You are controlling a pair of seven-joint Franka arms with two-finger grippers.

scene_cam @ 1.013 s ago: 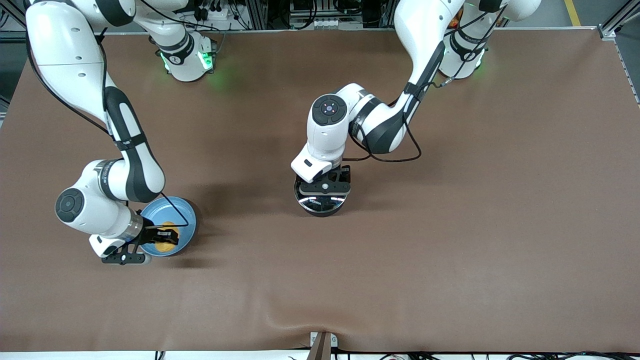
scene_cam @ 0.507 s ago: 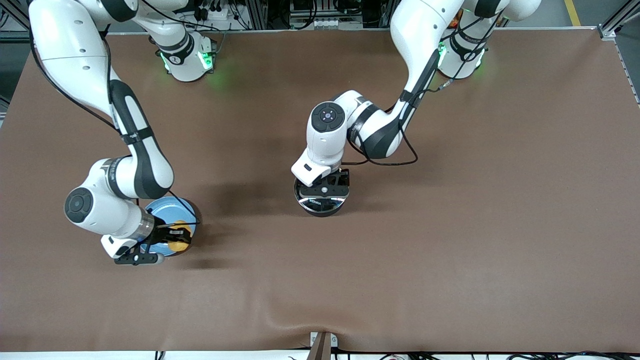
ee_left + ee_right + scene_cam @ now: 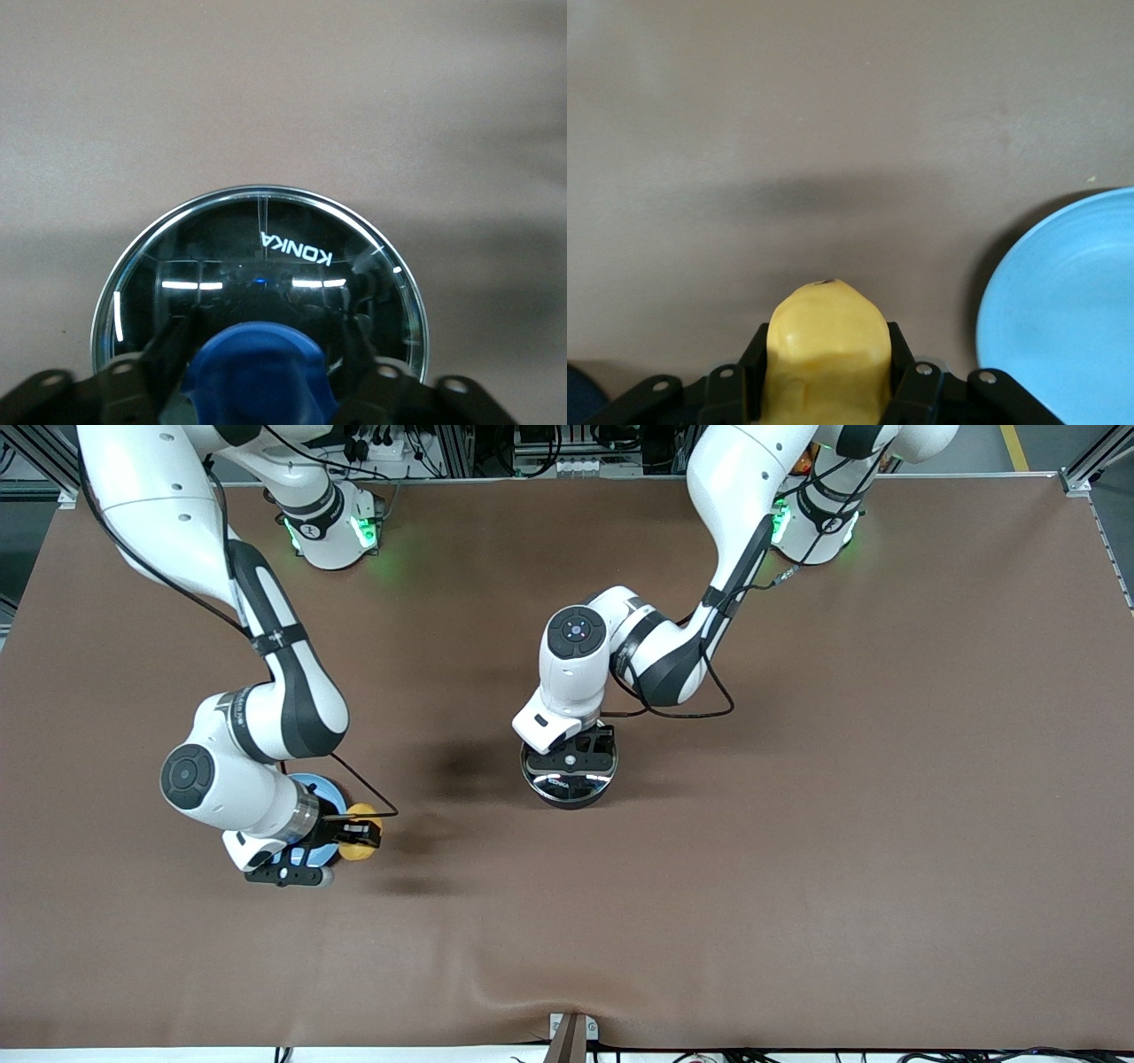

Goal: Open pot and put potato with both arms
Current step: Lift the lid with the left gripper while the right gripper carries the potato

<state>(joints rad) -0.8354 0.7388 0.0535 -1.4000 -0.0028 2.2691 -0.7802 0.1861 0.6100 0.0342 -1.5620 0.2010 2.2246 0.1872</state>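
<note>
The black pot (image 3: 567,790) stands mid-table with its clear glass lid (image 3: 266,252) on; its long handle is hidden under the left arm. My left gripper (image 3: 569,759) is down on the lid, its fingers still open on either side of the blue knob (image 3: 259,376). My right gripper (image 3: 359,835) is shut on the yellow potato (image 3: 358,846) and holds it in the air over the table, just past the plate's rim on the side toward the pot. The potato (image 3: 826,323) fills the right gripper (image 3: 826,347) in the right wrist view.
A light-blue plate (image 3: 326,789), now without the potato, lies under the right wrist at the right arm's end of the table; its rim shows in the right wrist view (image 3: 1063,310). Brown cloth covers the table between plate and pot.
My right gripper has lifted the potato off the blue plate and carried it toward the pot, past the plate's rim. My left gripper has stayed on the lid, shifting only slightly.
</note>
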